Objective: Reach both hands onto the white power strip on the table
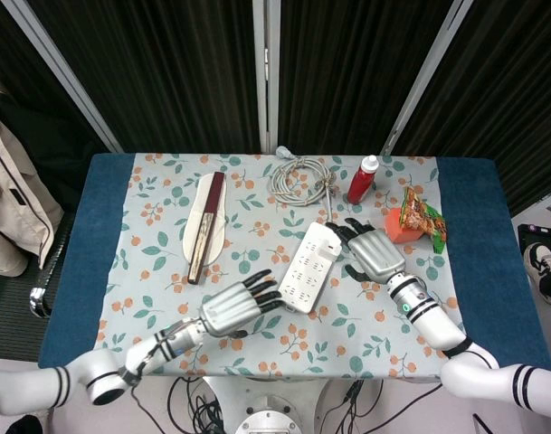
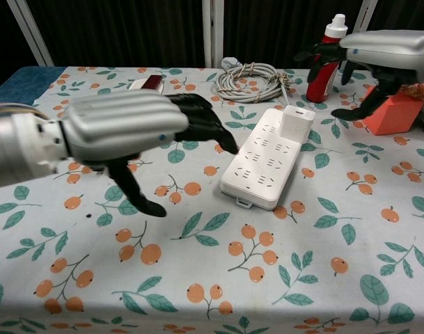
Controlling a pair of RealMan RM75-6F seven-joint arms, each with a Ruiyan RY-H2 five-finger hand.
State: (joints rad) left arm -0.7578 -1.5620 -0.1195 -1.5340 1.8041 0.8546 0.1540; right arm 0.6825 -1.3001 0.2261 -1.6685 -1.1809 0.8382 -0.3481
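The white power strip [image 1: 309,267] [image 2: 266,165] lies slantwise near the middle of the floral cloth, with a white plug block on its far end. My left hand [image 1: 234,306] [image 2: 131,132] hovers open just left of the strip's near end, its dark fingertips close to the strip's edge. My right hand [image 1: 373,252] [image 2: 379,54] is open beside the strip's far end, its fingertips reaching toward the plug block. In the chest view both hands appear raised above the table. Neither hand holds anything.
A coiled grey cable [image 1: 299,176] and a red bottle [image 1: 362,180] stand behind the strip. An orange box [image 1: 401,226] with a snack bag [image 1: 423,218] sits right of my right hand. A folded fan on a white piece [image 1: 204,224] lies to the left.
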